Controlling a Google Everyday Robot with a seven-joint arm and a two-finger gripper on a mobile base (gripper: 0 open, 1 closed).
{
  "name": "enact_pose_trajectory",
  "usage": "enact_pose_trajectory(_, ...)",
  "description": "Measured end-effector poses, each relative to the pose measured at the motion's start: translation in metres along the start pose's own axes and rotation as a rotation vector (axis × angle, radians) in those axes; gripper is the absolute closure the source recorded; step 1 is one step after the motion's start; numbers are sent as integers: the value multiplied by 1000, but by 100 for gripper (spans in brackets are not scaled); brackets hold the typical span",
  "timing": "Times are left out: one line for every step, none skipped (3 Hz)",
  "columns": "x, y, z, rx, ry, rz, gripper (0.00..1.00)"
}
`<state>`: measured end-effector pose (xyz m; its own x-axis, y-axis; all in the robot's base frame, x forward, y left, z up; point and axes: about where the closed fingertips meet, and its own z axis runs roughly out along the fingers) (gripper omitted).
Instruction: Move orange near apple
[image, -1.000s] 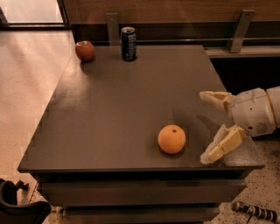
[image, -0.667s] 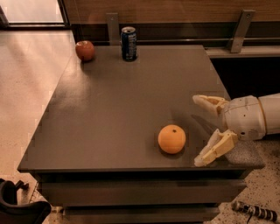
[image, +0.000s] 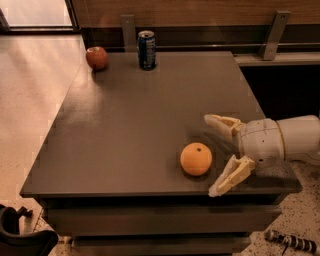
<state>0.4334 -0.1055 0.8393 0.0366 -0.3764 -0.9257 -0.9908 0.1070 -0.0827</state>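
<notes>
Apple (image: 97, 58) is sitting upper left, at the bench's (image: 135, 130) far corner, with the blue can (image: 146, 50) just right of it. Orange (image: 196, 159) is resting lower right near the front edge, well apart from the apple. Claw (image: 215, 156) is hanging wide open just right of the orange, gripping nothing. I'm reading this as the approach; next I'm needing to advance and close.

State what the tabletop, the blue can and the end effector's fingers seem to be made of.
Flat dark grey tabletop: probably laminate or painted wood, semi-matte with soft glare. Blue cylindrical can: likely aluminium, shiny silver rim. Open end effector, right of the round orange fruit: cream fingers, seemingly plastic, matte.
</notes>
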Motion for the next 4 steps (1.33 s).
enact_pose_trajectory(0, 5, 10, -21, -15, -12, 16)
enact_pose_trajectory(-7, 11, 16, -33, -10, -39, 44)
enact_pose_trajectory(-7, 11, 17, -35, -10, -39, 67)
enact_pose_trajectory(-9, 12, 18, -39, -10, -42, 92)
